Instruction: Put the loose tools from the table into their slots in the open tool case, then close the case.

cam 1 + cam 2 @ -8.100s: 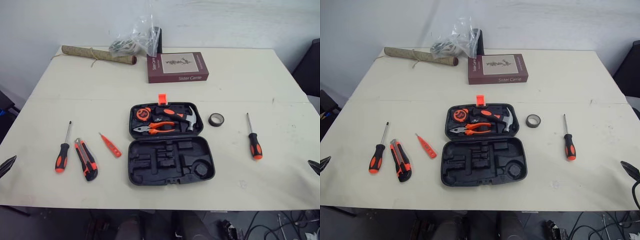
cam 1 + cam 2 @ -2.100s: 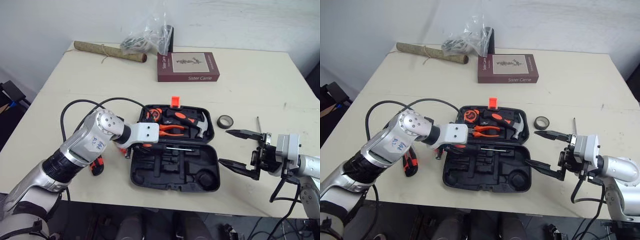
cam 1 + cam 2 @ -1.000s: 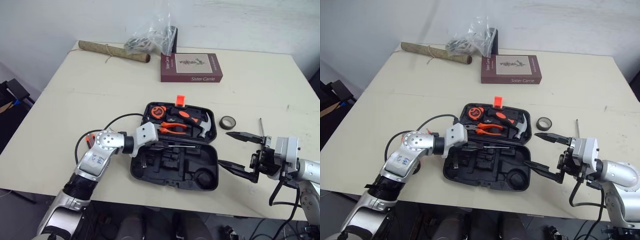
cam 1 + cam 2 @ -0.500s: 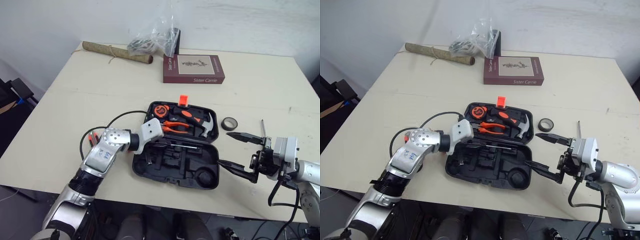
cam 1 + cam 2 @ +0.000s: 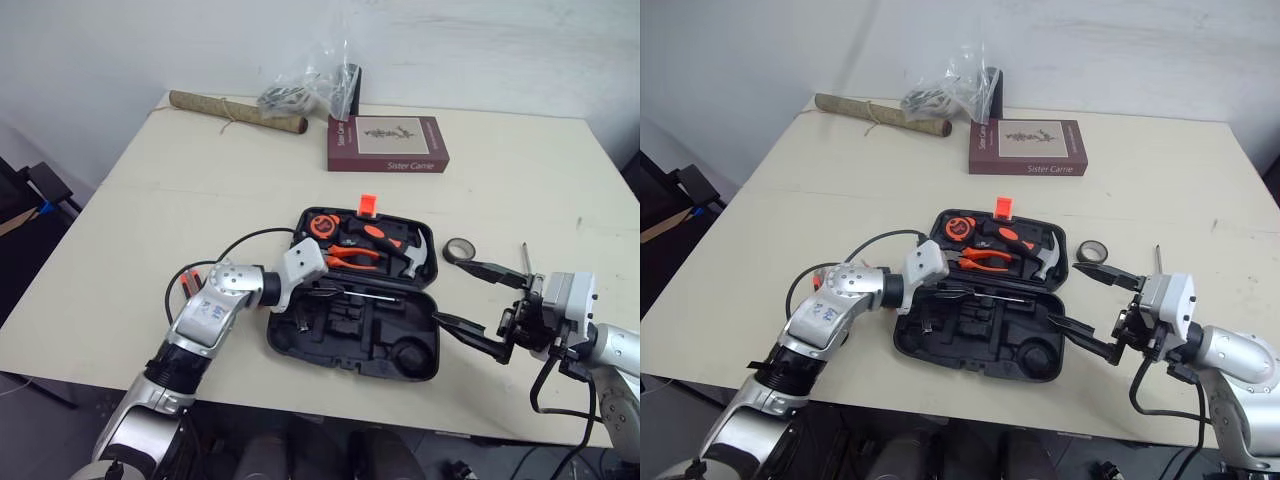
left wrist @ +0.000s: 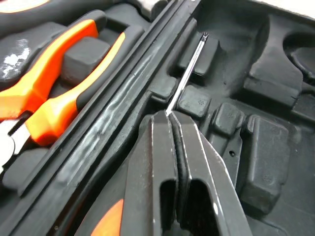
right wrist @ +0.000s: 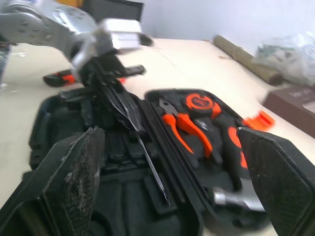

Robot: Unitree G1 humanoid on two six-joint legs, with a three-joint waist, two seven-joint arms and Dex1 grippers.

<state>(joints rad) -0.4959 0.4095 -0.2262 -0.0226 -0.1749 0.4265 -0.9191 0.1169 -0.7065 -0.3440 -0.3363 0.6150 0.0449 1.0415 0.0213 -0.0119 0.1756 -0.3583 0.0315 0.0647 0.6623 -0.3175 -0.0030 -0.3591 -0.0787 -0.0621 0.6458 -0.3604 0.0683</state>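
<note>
Seemingly, screwdriver [image 6: 186,73] under left gripper [image 6: 170,118].

My silver left arm [image 5: 205,318] bends inward, with my left black two-fingered gripper [image 6: 170,117] pinched tight. My right black two-fingered gripper [image 5: 450,291] points inward, fingers spread wide.

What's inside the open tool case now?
In the tool case, the far half holds a tape measure, pliers and hammer. Over the near half, the left gripper presses on a screwdriver; slots beneath the gripper are partly hidden.

Head pair looks down over the table [image 5: 200,170]; both wrist cameras face the case [image 5: 340,352] closely
</note>
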